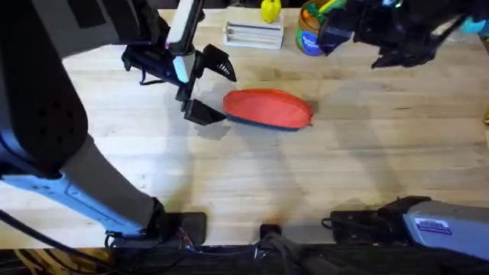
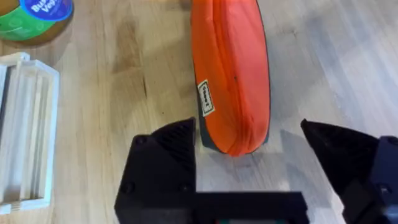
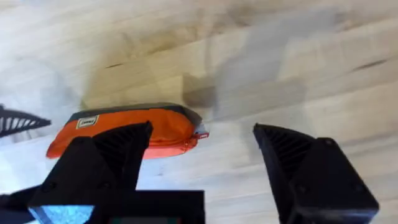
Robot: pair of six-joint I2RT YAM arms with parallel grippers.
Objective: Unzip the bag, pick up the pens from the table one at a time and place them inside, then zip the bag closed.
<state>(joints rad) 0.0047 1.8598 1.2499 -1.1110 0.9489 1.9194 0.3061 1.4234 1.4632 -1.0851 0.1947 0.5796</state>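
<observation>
We see the oval orange-red fabric bag (image 1: 268,108) at centre on the pale wooden table (image 1: 244,176); our left gripper (image 1: 205,88) gapes beside its left end, right gripper (image 3: 202,155) spread wide.

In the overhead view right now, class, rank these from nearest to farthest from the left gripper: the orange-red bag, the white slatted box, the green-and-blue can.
1. The bag, beside the left gripper, toward the table's middle.
2. The white slatted box, at the far edge.
3. The green-and-blue can, beyond the box, under the right arm.
</observation>
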